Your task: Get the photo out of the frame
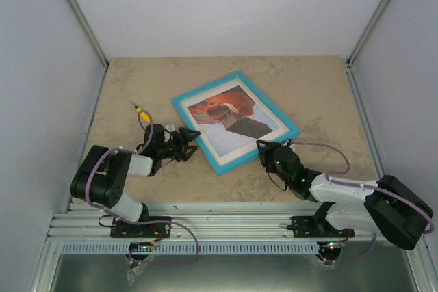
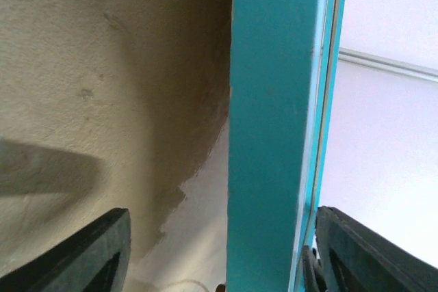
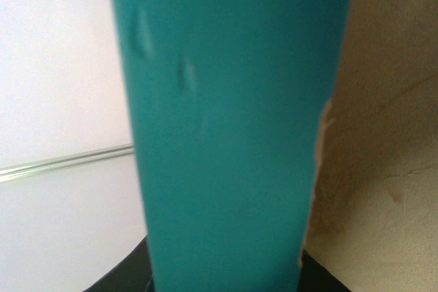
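Beige table (image 1: 315, 156) | photo (image 1: 229, 117) in frame (image 1: 205, 86), overhead only | left hand (image 1: 191, 138) spread astride edge | right hand (image 1: 264, 147) clamps frame

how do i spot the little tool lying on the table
On the tan table, look left of the turquoise frame, just beyond the left gripper. A thin tool lies there alone; its yellow handle and slim shape match nothing nearby.

Matt, slightly dented turquoise frame (image 1: 236, 122), glossy photo (image 1: 229, 114), rough mottled beige table (image 1: 321, 94)
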Controlling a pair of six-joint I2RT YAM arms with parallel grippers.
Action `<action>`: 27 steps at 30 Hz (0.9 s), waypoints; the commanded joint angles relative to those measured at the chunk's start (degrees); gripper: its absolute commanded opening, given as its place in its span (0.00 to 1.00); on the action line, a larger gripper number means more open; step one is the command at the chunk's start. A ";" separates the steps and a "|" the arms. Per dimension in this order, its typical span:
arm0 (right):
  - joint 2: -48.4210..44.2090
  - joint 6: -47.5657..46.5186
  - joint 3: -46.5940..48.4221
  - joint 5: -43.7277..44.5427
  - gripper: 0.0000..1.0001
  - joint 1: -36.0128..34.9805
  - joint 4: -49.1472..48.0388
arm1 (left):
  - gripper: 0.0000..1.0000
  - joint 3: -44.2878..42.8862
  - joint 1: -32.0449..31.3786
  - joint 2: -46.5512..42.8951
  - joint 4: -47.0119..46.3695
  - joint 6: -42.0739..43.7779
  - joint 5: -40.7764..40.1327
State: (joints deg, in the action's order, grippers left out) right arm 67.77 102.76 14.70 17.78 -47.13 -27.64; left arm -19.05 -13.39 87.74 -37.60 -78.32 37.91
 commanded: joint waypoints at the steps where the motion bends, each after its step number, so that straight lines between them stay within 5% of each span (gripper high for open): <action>1: 2.78 0.22 0.47 -5.67 0.01 -1.07 9.79 | 0.69 0.47 -0.50 4.17 -10.66 -4.34 1.33; 9: 4.47 0.05 2.67 -7.61 0.23 -1.07 12.97 | 0.35 2.86 -0.50 9.22 -19.51 -8.37 2.52; 13: 3.67 -1.30 5.72 -7.23 0.47 -1.04 19.64 | 0.23 2.97 -0.50 8.89 -18.07 -7.17 2.28; 27: -6.97 -14.38 12.16 -7.90 0.89 4.71 45.58 | 0.25 3.55 -0.50 12.09 -10.83 -2.74 1.20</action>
State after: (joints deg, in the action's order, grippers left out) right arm 64.36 95.48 25.17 10.35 -44.77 7.31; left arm -16.86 -13.93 97.60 -54.65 -79.31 39.81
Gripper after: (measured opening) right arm 0.862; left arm 0.272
